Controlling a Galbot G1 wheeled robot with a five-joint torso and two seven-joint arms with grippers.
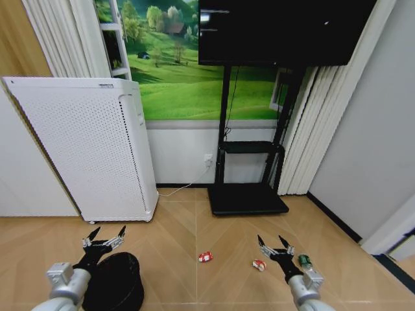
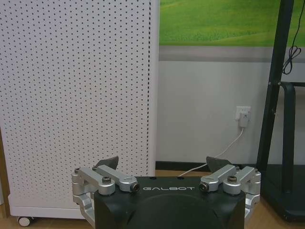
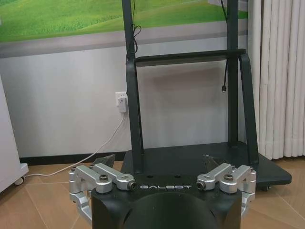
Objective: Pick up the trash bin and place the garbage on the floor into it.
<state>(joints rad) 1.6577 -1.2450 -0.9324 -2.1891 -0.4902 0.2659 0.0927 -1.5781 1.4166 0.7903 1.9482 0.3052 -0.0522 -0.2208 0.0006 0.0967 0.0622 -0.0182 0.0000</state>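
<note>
Head view, trash bin [image 1: 114, 282] interior dark

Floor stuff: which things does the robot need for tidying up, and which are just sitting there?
For the job: trash bin under the open left gripper; red-and-white wrapper; small red scrap and green bottle on either side of the open right gripper.

Just there: white perforated appliance; TV stand; TV; wall socket.

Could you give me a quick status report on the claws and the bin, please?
Both claws open, empty: left claw above bin, right claw among litter. Bin on floor, not lifted. Wrapper, scrap, bottle loose. Nothing blocking.
</note>
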